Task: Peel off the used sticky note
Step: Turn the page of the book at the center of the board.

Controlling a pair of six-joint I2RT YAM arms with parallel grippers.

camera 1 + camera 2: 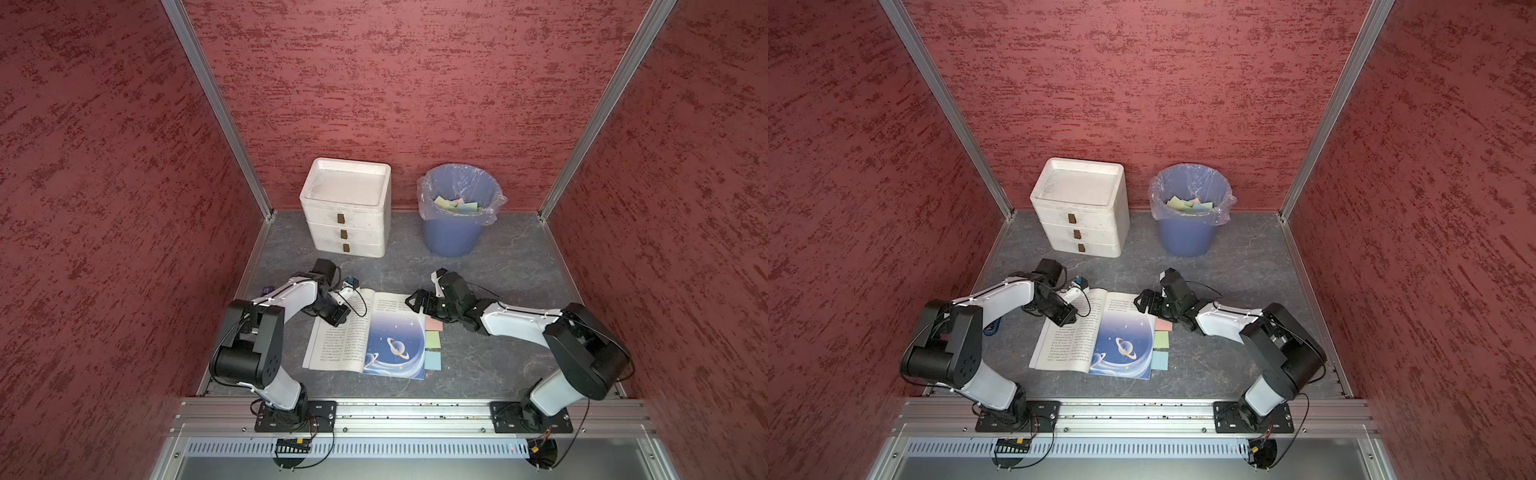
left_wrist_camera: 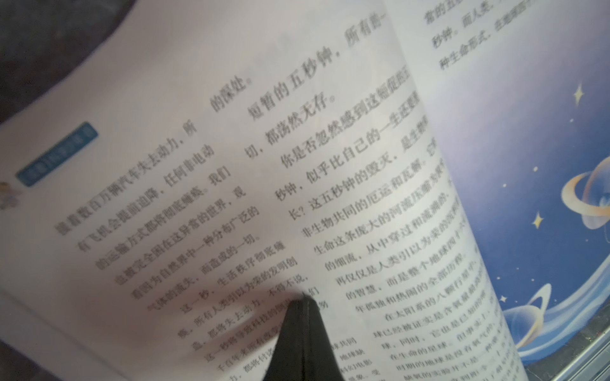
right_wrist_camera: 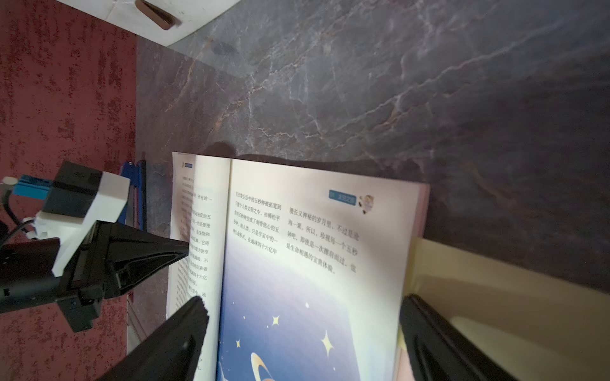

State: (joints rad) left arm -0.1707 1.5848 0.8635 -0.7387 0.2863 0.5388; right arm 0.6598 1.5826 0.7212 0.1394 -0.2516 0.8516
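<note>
Three sticky notes stick out from under the right-hand edge of the open book (image 1: 395, 345) (image 1: 1121, 347), in a column along it. A pink sticky note (image 1: 434, 323) (image 1: 1163, 324) is closest to the book's far corner. A green sticky note (image 1: 432, 340) (image 1: 1160, 340) is in the middle, and a blue sticky note (image 1: 432, 360) (image 1: 1159, 360) is closest to its near corner. All three lie flat on the desk (image 1: 498, 291) (image 1: 1225, 291), with small gaps between them. I cannot tell which of them has been written on.

My right end effector (image 1: 422, 289) (image 1: 1150, 291) (image 3: 303, 298) hangs over the book's far right corner, just beside the pink sticky note. Its fingers are spread wide and it has hold of nothing. In my right wrist view one finger (image 3: 185, 330) is above the book's left page beside its middle fold. The other finger (image 3: 429, 333) is past the book's right edge, over a pale sheet (image 3: 495, 287) that I cannot match to a note for certain.

My left end effector (image 1: 338, 315) (image 1: 1065, 318) (image 2: 305, 316) (image 3: 158, 254) is closed tight on nothing. Its joined tip is set against the book's left-hand page of text.

The book (image 2: 231, 165) (image 3: 313, 247) lies open on the grey marbled desk, and its right-hand page carries a picture of ringed planets. Beyond its far edge a white drawer unit (image 1: 345, 208) (image 1: 1079, 208) stands off to the left. A blue waste bin (image 1: 453, 237) (image 1: 1187, 237) with a clear liner stands off to the right, with coloured notes inside it.
</note>
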